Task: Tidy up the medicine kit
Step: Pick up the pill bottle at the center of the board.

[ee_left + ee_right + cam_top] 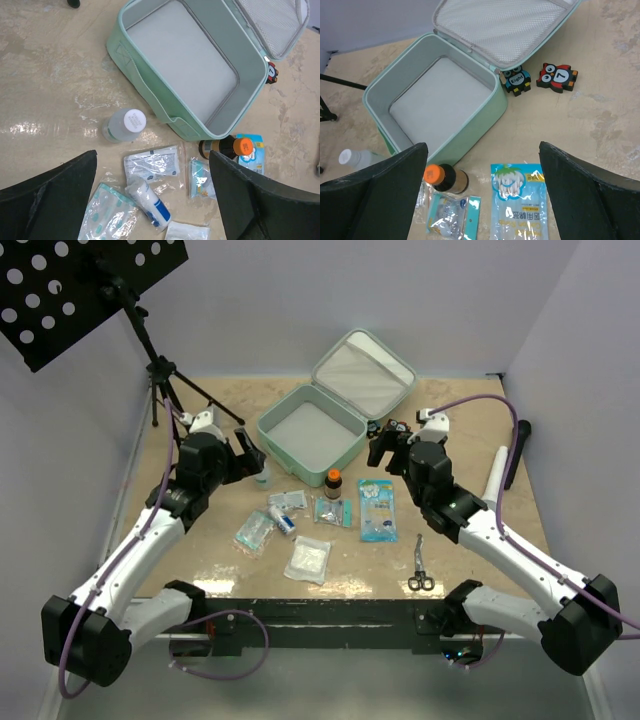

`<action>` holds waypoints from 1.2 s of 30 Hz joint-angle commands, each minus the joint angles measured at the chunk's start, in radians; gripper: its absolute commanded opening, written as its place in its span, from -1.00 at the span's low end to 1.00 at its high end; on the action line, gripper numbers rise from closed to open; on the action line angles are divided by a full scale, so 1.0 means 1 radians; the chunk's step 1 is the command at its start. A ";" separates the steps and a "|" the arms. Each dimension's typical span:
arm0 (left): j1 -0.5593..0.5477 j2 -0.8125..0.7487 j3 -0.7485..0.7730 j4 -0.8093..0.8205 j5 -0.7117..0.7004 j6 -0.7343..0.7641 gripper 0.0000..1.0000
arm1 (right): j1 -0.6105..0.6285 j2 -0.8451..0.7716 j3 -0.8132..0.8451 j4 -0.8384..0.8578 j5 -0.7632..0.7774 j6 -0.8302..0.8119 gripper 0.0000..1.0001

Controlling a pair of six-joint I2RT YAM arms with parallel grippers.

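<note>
- Because it lies empty and unzipped, the medicine kit (312,432) likely handles light and soft-walled; pinching the near wall's rim looks safest.
- It sits toward the far middle of the table (465,430), mouth up, lid laid back toward the far right, long axis running far-left to near-right.
- Left gripper (248,455) and right gripper (385,445) flank it, both spread wide, holding nothing.
- Packets (253,530), an orange-capped bottle (332,482) and scissors (421,575) lie nearer the arms.
</note>
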 commanded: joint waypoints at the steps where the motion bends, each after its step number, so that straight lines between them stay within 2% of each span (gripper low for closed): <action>1: 0.000 -0.055 -0.034 0.077 0.046 0.043 0.96 | 0.000 -0.008 0.044 0.022 -0.028 -0.028 0.96; 13: 0.000 -0.083 -0.061 0.076 0.050 0.070 0.96 | 0.002 0.014 0.059 0.008 -0.053 -0.037 0.96; 16: -0.002 -0.088 -0.068 0.080 0.049 0.081 0.96 | 0.006 0.018 0.050 0.014 -0.105 -0.075 0.79; 18: 0.000 -0.084 -0.071 0.076 0.046 0.090 0.95 | 0.055 0.037 0.053 0.030 -0.122 -0.121 0.71; 23: -0.002 -0.087 -0.060 0.021 0.018 0.104 0.93 | 0.193 0.164 0.114 -0.048 0.005 -0.143 0.78; 29: 0.000 -0.118 -0.080 -0.024 -0.017 0.097 0.92 | 0.232 0.276 0.125 -0.025 -0.012 -0.120 0.86; 30: 0.000 -0.123 -0.083 -0.030 -0.020 0.097 0.91 | 0.232 0.293 0.125 -0.001 -0.013 -0.108 0.97; 36: -0.002 -0.135 -0.087 -0.064 -0.034 0.110 0.90 | 0.232 0.405 0.146 0.067 -0.019 -0.080 0.97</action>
